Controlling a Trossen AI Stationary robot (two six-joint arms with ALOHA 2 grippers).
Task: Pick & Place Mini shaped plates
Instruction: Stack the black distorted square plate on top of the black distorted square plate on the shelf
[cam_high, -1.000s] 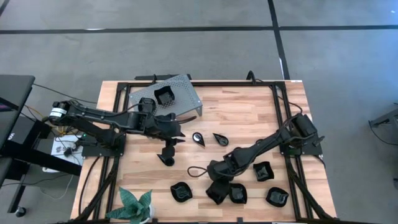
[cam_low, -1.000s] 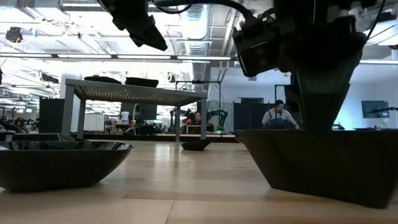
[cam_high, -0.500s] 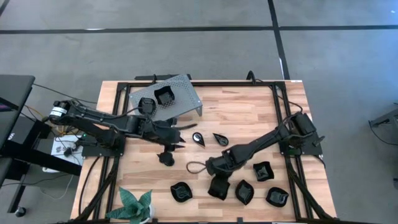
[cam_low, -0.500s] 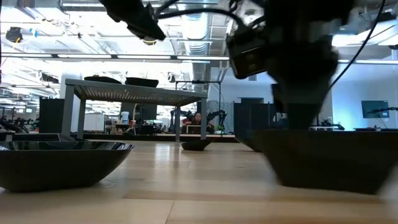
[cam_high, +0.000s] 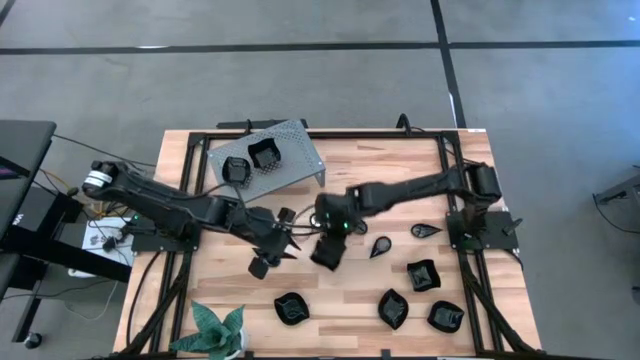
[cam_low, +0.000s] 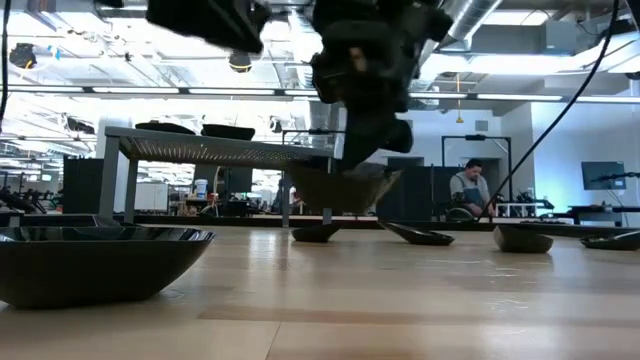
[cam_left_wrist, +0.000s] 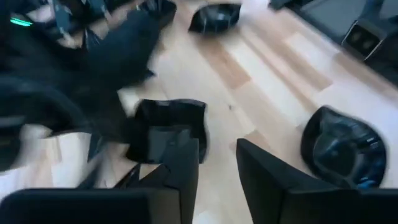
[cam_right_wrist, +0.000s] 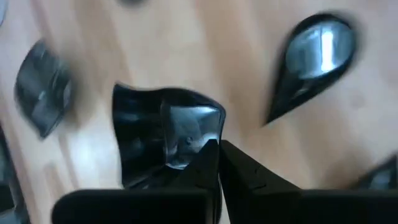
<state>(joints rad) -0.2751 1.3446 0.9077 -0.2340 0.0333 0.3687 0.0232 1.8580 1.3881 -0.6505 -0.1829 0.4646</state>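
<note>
Small glossy black mini shaped plates lie about the table. My right gripper (cam_high: 330, 238) is over the table's middle, shut on a squarish plate (cam_high: 324, 253) that hangs above the wood (cam_low: 345, 188). My left gripper (cam_high: 288, 240) stands just left of that plate, open with nothing between its fingers (cam_left_wrist: 217, 168). Two plates (cam_high: 250, 162) sit on the grey perforated stand (cam_high: 300, 150) at the far left. Two teardrop plates (cam_high: 380, 246) (cam_high: 425, 231) and several more plates (cam_high: 422, 275) (cam_high: 291, 308) rest on their bases toward the near edge. My right gripper pinches the squarish plate by its rim (cam_right_wrist: 208, 127), at one edge, between its two fingertips (cam_right_wrist: 211, 163). The fingers come from above, pointing down. The plate hangs below them, lifted clear of the table, its hollow side up.
A green leafy plant (cam_high: 218, 330) stands at the near left edge. A black frame (cam_high: 440, 180) runs around the tabletop. Bare wood shows in the far right part of the table (cam_high: 400, 165). People sit in the room beyond (cam_low: 468, 185).
My right gripper has shut on the squarish plate near the table's near edge, lifted it clear and carried it toward the far and left, to the table's middle. My left gripper has shifted a little toward the near edge.
</note>
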